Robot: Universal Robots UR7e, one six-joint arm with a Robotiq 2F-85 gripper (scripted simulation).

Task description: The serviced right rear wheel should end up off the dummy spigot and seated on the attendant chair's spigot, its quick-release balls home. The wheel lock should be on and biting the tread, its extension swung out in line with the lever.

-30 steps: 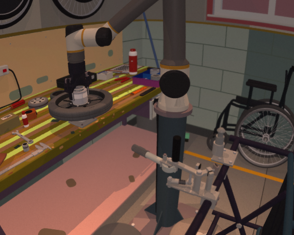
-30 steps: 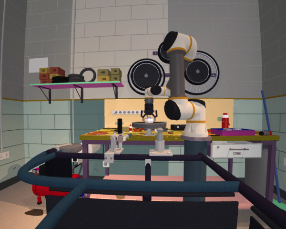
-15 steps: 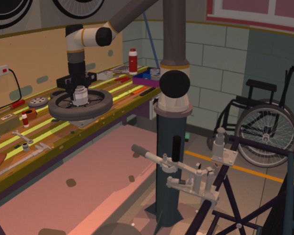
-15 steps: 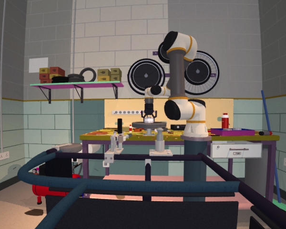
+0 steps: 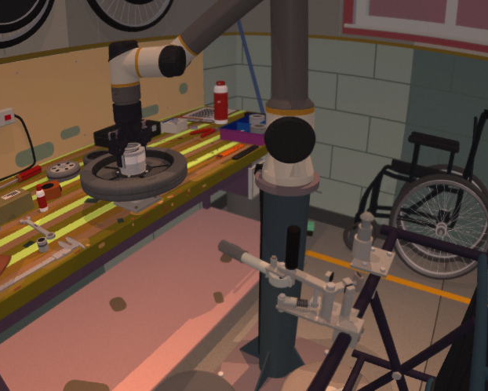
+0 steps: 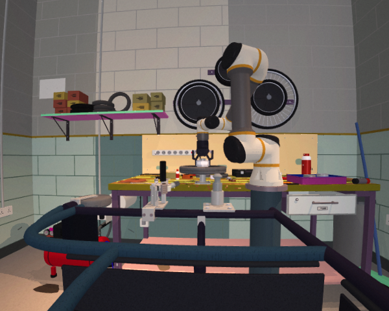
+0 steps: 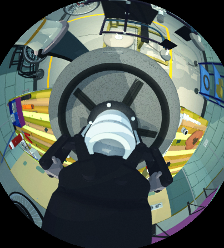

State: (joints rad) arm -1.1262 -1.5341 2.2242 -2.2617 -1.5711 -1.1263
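My gripper [image 5: 131, 156] [image 6: 203, 161] [image 7: 110, 139] points straight down over the workbench. The white hub of the grey-tyred wheel [image 5: 133, 173] [image 6: 203, 169] [image 7: 114, 104] is clamped between its fingers. The wheel lies flat on the dummy spigot's post near the bench's front edge. On the chair frame in front, the pale chair spigot [image 5: 363, 240] [image 6: 217, 194] stands upright and bare. The wheel lock [image 5: 297, 286] [image 6: 158, 196] sits beside it, with a grey ribbed lever and a black extension handle [image 5: 293, 246] standing upright.
Behind the wheel a black box [image 5: 126, 130] and a pegboard line the bench. Small tools, a caster [image 5: 63, 169], a red bottle [image 5: 220, 102] and a purple tray [image 5: 242, 130] lie around. The arm's pedestal [image 5: 283, 269] stands between bench and chair frame. A wheelchair [image 5: 438, 202] is parked right.
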